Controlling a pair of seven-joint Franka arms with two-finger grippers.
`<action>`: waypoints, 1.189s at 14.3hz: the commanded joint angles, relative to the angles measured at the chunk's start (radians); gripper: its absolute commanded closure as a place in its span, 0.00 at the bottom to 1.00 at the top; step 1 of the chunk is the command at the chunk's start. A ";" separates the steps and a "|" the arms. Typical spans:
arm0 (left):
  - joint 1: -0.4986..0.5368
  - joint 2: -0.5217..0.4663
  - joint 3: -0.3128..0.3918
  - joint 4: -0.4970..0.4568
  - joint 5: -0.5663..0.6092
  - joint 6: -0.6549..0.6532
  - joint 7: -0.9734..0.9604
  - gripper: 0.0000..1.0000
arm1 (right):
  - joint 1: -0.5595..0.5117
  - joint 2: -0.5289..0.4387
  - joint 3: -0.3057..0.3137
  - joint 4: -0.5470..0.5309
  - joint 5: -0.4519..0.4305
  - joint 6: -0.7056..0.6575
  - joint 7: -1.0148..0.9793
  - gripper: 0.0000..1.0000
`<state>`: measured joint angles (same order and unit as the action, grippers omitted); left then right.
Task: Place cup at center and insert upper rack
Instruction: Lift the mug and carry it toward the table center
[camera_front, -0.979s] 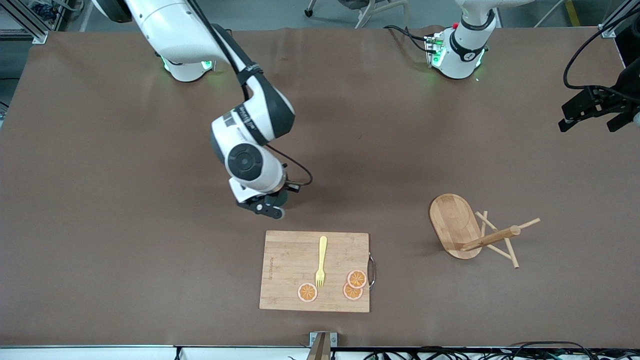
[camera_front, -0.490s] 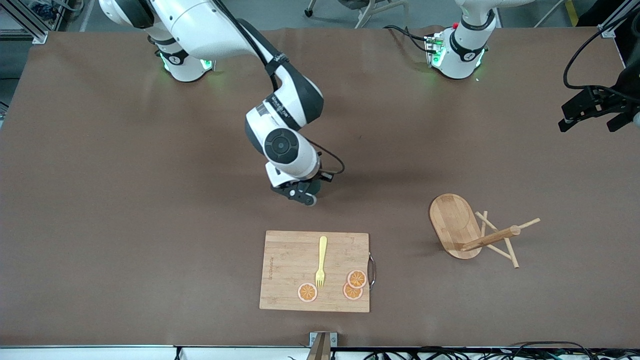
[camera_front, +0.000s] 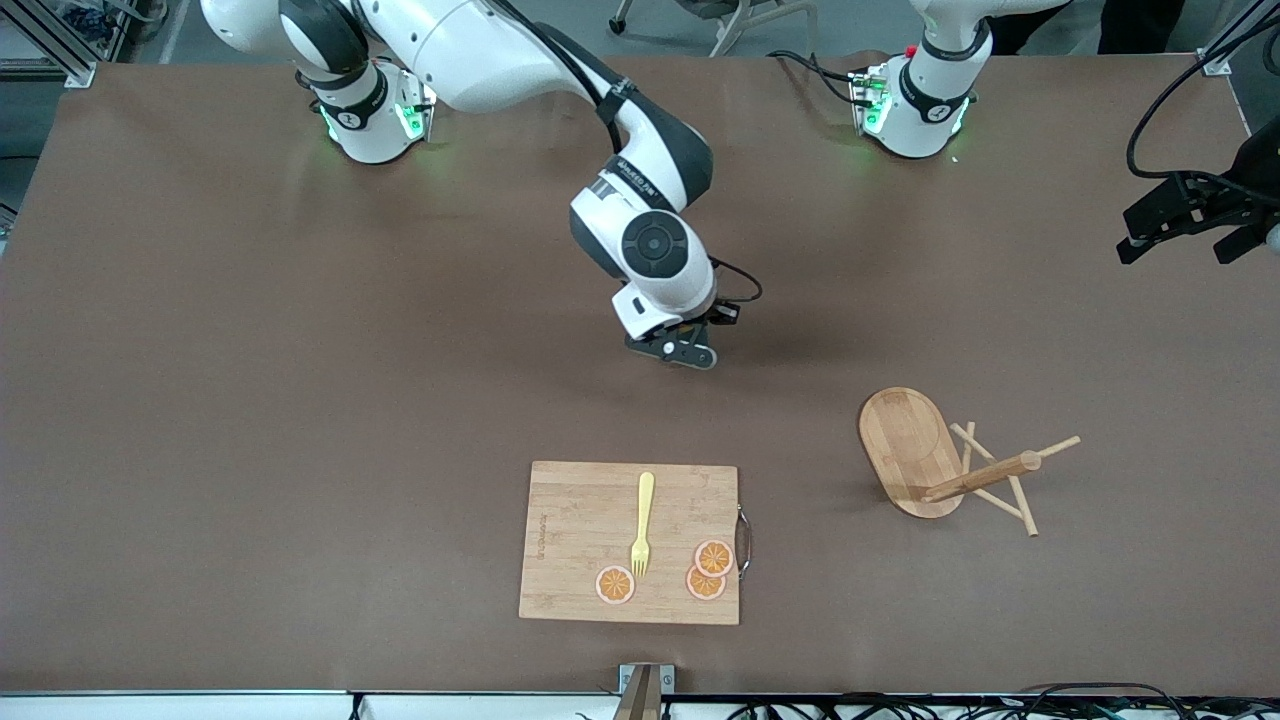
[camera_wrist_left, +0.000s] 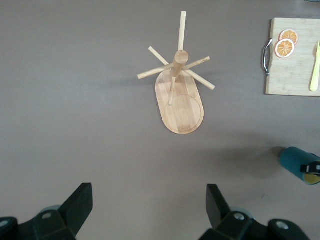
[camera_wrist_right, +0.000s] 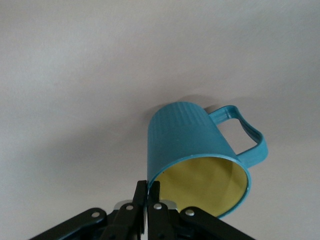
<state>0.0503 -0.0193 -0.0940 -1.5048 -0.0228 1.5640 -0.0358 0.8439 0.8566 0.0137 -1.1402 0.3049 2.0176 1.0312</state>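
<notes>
My right gripper (camera_wrist_right: 147, 189) is shut on the rim of the cup (camera_wrist_right: 192, 150), a teal mug with a yellow inside and a side handle. It holds the cup tilted just over the bare table near the middle. In the front view the right gripper (camera_front: 682, 350) hides the cup. The cup also shows in the left wrist view (camera_wrist_left: 296, 161). The upper rack (camera_front: 940, 465), a bamboo mug tree with an oval base and crossed pegs, stands toward the left arm's end; the left wrist view shows it from above (camera_wrist_left: 179, 85). My left gripper (camera_front: 1190, 225) waits open and empty, high over that end (camera_wrist_left: 148, 202).
A rectangular bamboo cutting board (camera_front: 570, 540) lies near the front camera, with a yellow fork (camera_front: 642, 520) and three orange slices (camera_front: 712, 558) on it. It has a metal handle on the side toward the rack. The board also shows in the left wrist view (camera_wrist_left: 295, 75).
My right arm has carried the cup from beside the cutting board's corner toward the left arm's end and away from the front camera. The left arm and the rack have not moved.
</notes>
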 joint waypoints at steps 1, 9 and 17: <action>-0.001 -0.004 0.000 0.009 -0.012 -0.009 0.001 0.00 | 0.012 0.028 -0.006 0.043 0.014 -0.007 0.013 1.00; -0.001 -0.004 0.000 0.009 -0.012 -0.010 0.001 0.00 | 0.043 0.058 -0.011 0.045 0.008 0.032 0.001 0.99; -0.001 -0.002 0.002 0.009 -0.012 -0.009 -0.003 0.00 | 0.063 0.065 -0.015 0.040 -0.032 0.041 -0.027 0.31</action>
<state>0.0505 -0.0193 -0.0939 -1.5048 -0.0228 1.5640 -0.0358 0.8978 0.9026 0.0074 -1.1152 0.2904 2.0552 1.0037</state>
